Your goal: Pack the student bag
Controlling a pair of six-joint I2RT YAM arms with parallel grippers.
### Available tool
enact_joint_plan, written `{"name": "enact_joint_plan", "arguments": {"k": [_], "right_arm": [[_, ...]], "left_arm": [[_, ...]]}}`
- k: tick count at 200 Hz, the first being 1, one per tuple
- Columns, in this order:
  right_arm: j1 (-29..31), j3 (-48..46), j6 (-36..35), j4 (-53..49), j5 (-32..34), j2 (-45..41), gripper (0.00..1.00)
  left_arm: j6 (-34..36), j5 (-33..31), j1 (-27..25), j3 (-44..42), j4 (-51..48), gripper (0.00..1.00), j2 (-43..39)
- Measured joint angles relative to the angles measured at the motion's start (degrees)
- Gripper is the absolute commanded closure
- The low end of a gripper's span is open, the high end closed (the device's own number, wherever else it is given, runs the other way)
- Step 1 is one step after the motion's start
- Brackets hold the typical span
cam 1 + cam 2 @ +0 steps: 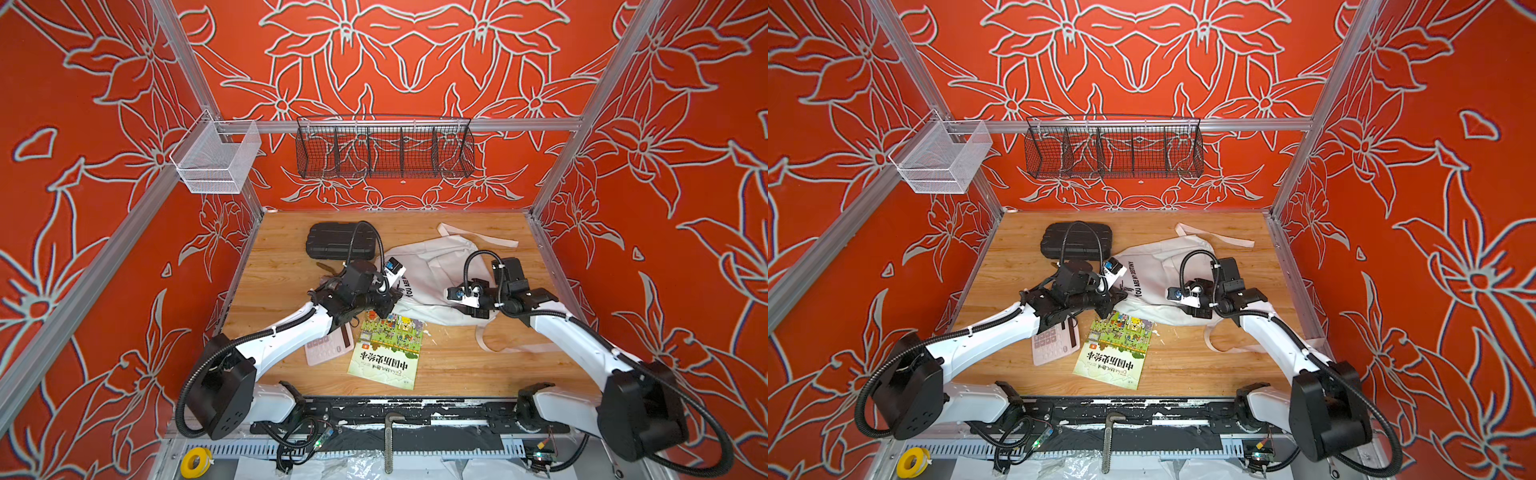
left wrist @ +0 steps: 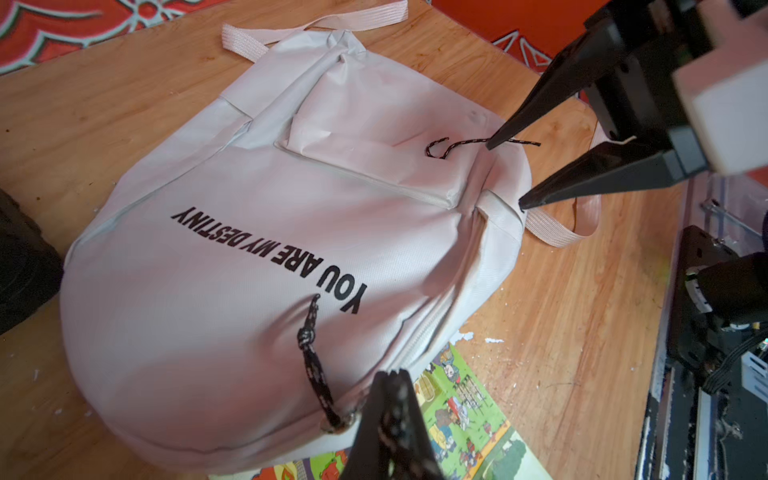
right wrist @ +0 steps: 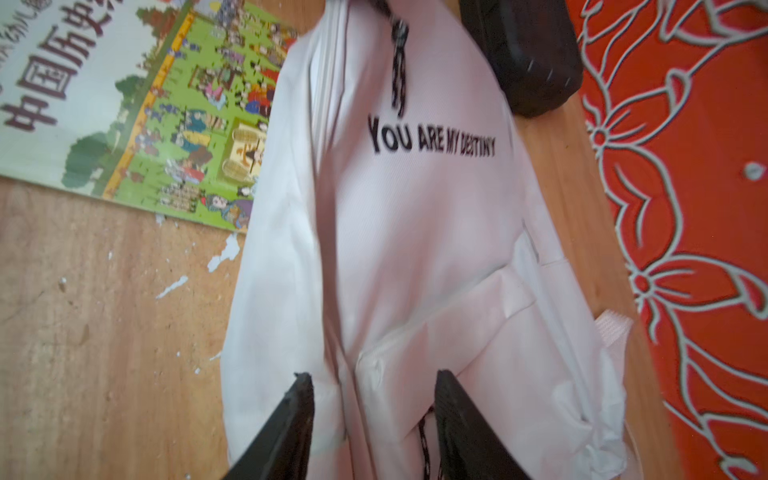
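Wood-grain table (image 1: 457, 374), one in number, carries everything. Two white-and-black arms reach in from 6 o'clock: the left arm (image 1: 282, 336) and the right arm (image 1: 582, 336). One backpack (image 1: 432, 266) lies flat, front face up, just off the table's middle toward 2 o'clock.

Two baskets hang on the rail: a black wire basket (image 1: 384, 151) at 12 o'clock and a white mesh basket (image 1: 216, 162) at 10 o'clock. One black hard case (image 1: 332, 241) sits at 11 o'clock, just beside the backpack. One picture book (image 1: 384, 353) lies at 6 o'clock with its far edge tucked under the backpack. One pink calculator (image 1: 326, 349) lies at 7 o'clock, partly under the left arm.

The backpack is white and creased. A black print (image 2: 270, 253) reads "YOU ARE MY DESTINY", and there is one front pocket (image 2: 374, 166). White webbing straps (image 2: 552, 232) trail off at 12 and 5 o'clock. Three black cord pulls show: two main zipper pulls (image 2: 311, 365) and the pocket pull (image 2: 457, 143).

The left gripper (image 2: 390, 382) is clamped tight on one main zipper pull at the backpack's 8 o'clock edge. The right gripper (image 2: 506, 173) has its jaws apart over the front pocket. One tip touches the pocket pull, and the gripper holds nothing.
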Motion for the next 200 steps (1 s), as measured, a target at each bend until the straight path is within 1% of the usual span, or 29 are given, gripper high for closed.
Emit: {"name": "enact_joint_plan", "arguments": {"k": [20, 36, 58, 107, 135, 143, 154, 160, 171, 182, 190, 194, 200], "right_arm": [[5.57, 2.36, 4.81, 0.2, 0.76, -0.28, 0.51], [9.81, 3.37, 9.94, 1.42, 2.14, -0.15, 0.51], [13.29, 3.39, 15.61, 3.37, 3.82, 0.24, 0.51], [15.02, 2.67, 23.45, 8.61, 8.63, 5.6, 0.52], [15.04, 2.16, 25.09, 10.75, 9.42, 7.98, 0.52], [15.04, 1.62, 25.05, 11.63, 9.35, 8.22, 0.53], [15.04, 0.74, 24.85, 12.48, 9.42, 8.52, 0.58], [15.04, 0.31, 24.72, 12.76, 9.51, 8.7, 0.62], [15.04, -0.39, 24.15, 13.27, 9.57, 8.92, 0.71], [15.04, -1.11, 23.41, 14.01, 9.44, 8.83, 0.84], [15.04, -1.86, 22.88, 15.13, 9.38, 8.48, 0.9], [15.04, -2.4, 23.08, 15.91, 9.18, 8.22, 0.92], [15.02, -3.28, 23.1, 17.11, 9.07, 7.67, 0.96]], "left_arm": [[-0.74, 0.55, -0.76, 1.31, 0.0, 1.0, 0.66], [-1.29, 0.74, -1.25, 1.99, 0.09, 1.0, 0.7], [-1.81, 0.74, -1.62, 2.49, 0.17, 1.0, 0.7], [-2.43, 0.68, -2.8, 2.67, 0.11, 1.0, 0.68], [-2.8, 0.02, -3.89, 3.21, 0.07, 1.0, 0.68], [-3.02, -0.22, -4.09, 3.39, 0.11, 1.0, 0.68], [-3.39, -0.33, -4.22, 3.69, 0.17, 1.0, 0.68], [-3.58, -0.35, -4.28, 3.89, 0.17, 1.0, 0.68], [-3.8, -0.39, -4.39, 4.26, 0.13, 1.0, 0.68], [-3.98, -0.42, -4.48, 4.59, 0.04, 1.0, 0.7], [-3.98, -0.46, -4.5, 4.83, -0.17, 1.0, 0.72], [-3.98, -0.46, -4.52, 5.03, -0.33, 0.93, 0.74], [-3.96, -0.5, -4.52, 5.33, -0.61, 0.77, 0.81]]}}
